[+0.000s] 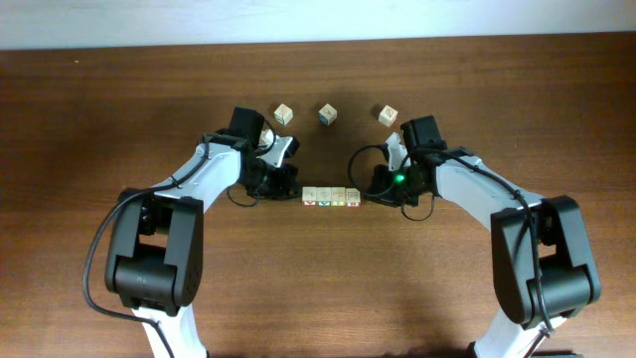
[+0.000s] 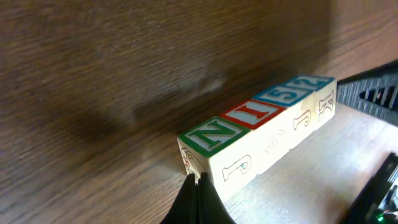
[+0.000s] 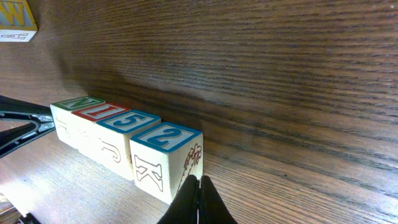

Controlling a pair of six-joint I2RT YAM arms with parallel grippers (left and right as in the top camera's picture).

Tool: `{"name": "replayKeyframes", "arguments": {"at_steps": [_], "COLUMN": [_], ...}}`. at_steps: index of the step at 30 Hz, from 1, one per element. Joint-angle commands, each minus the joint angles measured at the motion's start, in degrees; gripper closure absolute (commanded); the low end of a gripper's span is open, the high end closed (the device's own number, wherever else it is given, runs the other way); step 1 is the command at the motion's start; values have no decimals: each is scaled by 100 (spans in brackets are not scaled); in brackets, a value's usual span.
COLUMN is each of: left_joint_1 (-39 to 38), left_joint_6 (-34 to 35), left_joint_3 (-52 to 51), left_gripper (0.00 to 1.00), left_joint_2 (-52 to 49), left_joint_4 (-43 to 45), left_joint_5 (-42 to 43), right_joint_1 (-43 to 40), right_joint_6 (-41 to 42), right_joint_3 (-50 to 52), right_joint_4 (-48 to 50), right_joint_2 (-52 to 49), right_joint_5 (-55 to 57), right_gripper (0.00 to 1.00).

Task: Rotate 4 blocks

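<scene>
Several pale wooden blocks (image 1: 331, 197) lie in a tight left-to-right row at the table's middle. Their back sides read N, 1, 5, 2, framed green (image 2: 211, 135), red (image 2: 252, 114) and blue (image 2: 297, 90). My left gripper (image 1: 289, 185) is shut and empty, its tips (image 2: 198, 180) against the row's left end. My right gripper (image 1: 376, 187) is shut and empty too, its tips (image 3: 197, 182) touching the end face of the block marked 2 (image 3: 166, 160). The blocks sit pressed between the two closed grippers.
Four loose cubes lie behind the row: one at back left (image 1: 284, 114), one in the middle (image 1: 327, 114), one at back right (image 1: 388, 115), one partly hidden by the left arm. A cube with a yellow letter (image 3: 15, 17) shows in the right wrist view's top-left corner. Both arms flank the row.
</scene>
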State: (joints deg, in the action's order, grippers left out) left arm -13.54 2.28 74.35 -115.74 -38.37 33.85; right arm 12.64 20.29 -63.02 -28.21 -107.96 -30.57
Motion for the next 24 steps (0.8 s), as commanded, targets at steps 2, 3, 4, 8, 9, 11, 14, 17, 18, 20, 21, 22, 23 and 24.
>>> {"name": "replayKeyframes", "arguments": {"at_steps": [2,3,4,8,9,11,14,17,18,20,21,22,23,24], "left_joint_1": [-7,-37,-74,-181,-179,-181,-181,-181,-181,-181,-181,-181,-181,-181], "left_joint_6": [544,546,546,544,544,544,544,544,544,544,544,544,544,544], "left_joint_3": [-17,-17,-17,-17,-17,-17,-17,-17,-17,-17,-17,-17,-17,-17], "left_gripper": [100,100,100,100,100,100,100,100,100,100,100,100,100,100], "left_joint_2": [-61,-61,-61,-61,-61,-61,-61,-61,-61,-61,-61,-61,-61,-61], "left_joint_4": [20,20,22,63,61,83,92,101,114,131,131,149,151,151], "left_joint_5": [-61,-61,-63,-63,-63,-83,-81,-79,-79,-76,-76,-66,-63,-63], "right_joint_1": [11,11,11,15,22,22,20,15,15,15,15,17,22,22], "right_joint_6": [-92,-92,-92,-87,-72,-72,-96,-535,-535,-588,-656,-656,-656,-656], "right_joint_3": [48,48,48,48,59,79,76,68,63,55,55,55,55,55], "right_joint_4": [11,11,11,-9,-2,20,92,229,229,227,210,192,164,146], "right_joint_2": [-20,-20,-20,-20,-20,-72,-195,-190,-190,-151,-52,55,116,166], "right_joint_5": [-31,-31,-31,-87,-96,-98,-282,-785,-787,-826,-863,-866,-866,-868], "right_gripper": [96,96,96,96,96,96,96,96,96,96,96,96,96,96]}}
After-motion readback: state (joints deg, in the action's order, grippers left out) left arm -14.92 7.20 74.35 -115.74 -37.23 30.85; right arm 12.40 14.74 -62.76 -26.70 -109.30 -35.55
